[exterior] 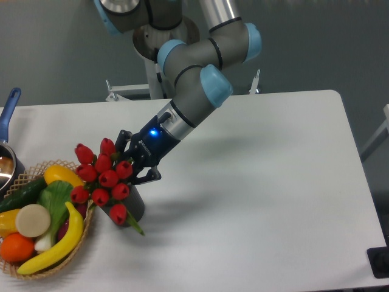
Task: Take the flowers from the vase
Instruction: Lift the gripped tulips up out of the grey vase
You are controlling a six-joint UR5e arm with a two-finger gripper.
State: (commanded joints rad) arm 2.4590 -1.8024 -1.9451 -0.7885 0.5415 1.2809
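Observation:
The flowers [100,177], a bunch of red tulip buds with green leaves, stand in the vase [135,208] and lean to the left over the basket's rim. The vase is a short dark grey cylinder on the white table, mostly hidden by the buds. My gripper [135,159] reaches down from the upper right to the right side of the bunch, just above the vase. Its black fingers [124,137] are spread apart with the nearest buds between or in front of them. I cannot see the stems.
A woven wicker basket [85,234] with toy fruit and vegetables, among them a banana [61,243], touches the vase's left side. A pot with a blue handle [9,106] stands at the far left edge. A black object [380,261] sits at the table's front right corner.

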